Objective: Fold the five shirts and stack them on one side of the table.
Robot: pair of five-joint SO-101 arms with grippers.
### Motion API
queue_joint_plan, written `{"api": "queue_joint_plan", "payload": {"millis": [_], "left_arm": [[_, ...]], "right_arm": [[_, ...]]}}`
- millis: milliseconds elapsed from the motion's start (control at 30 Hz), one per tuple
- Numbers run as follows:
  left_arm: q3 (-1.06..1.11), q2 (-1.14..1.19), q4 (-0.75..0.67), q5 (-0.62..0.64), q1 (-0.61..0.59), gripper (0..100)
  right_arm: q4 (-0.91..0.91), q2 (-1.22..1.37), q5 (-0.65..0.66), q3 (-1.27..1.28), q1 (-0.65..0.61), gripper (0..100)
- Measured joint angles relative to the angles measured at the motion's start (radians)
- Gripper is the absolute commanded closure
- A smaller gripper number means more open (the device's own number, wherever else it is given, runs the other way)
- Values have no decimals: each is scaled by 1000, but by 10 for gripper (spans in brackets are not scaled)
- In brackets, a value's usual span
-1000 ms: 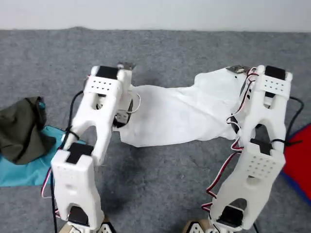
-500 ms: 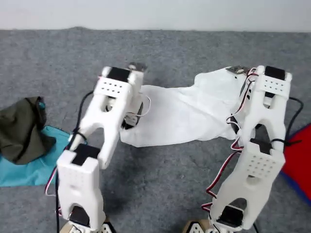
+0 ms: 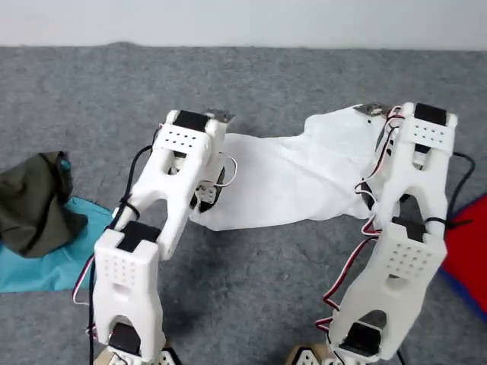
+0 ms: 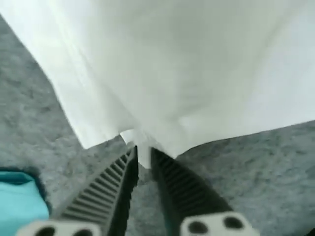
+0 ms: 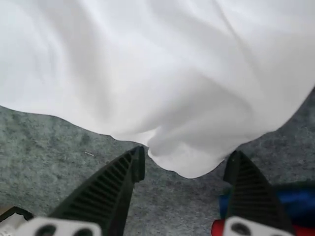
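**So: the left gripper [image 4: 142,151] has the white shirt [image 3: 289,179], the right gripper [image 5: 186,164] stands wide open**

Down in the middle of the left wrist view, the left gripper's ribbed fingers [image 4: 170,174] are clenched together on a corner of the shirt's hem. A small tab of cloth is nipped between them. The right gripper is spread. Its two dark fingers sit either side of a drooping lobe of the same shirt's edge, and as far as I can see it grips nothing.

From the left gripper the shirt runs away toward the right of the high view. Its long axis lies left to right across the middle of the frame, and it rises toward the upper right, where the cloth bunches beside the right arm's wrist. Each arm therefore stands at one end of the garment. The left arm holds its end, and the right arm has cloth between its jaws but no hold on it. I'd judge that any fold along that axis needs the right gripper to close on its edge first.

The shirt rests rumpled on the grey felt-like table cover [image 3: 251,84]. At the left edge of the frame an olive-green garment [image 3: 30,201] lies heaped on a teal cloth [image 3: 38,266], well apart from the shirt. At the lower right edge there is a red cloth [image 3: 468,239] with a blue border [image 3: 466,295]. A white wall [image 3: 243,23] runs along the top.
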Motion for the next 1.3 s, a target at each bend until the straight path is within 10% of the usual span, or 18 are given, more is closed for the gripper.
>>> {"api": "queue_joint_plan", "payload": {"millis": [367,767,1300], "left_arm": [[21,-140,0,80,-3,748],[100,35,-9,80,-3,993],[-100,120,0,81,-49,988]], "right_arm": [[0,0,0,0,0,724],[0,0,0,0,0,724],[0,0,0,0,0,724]]}}
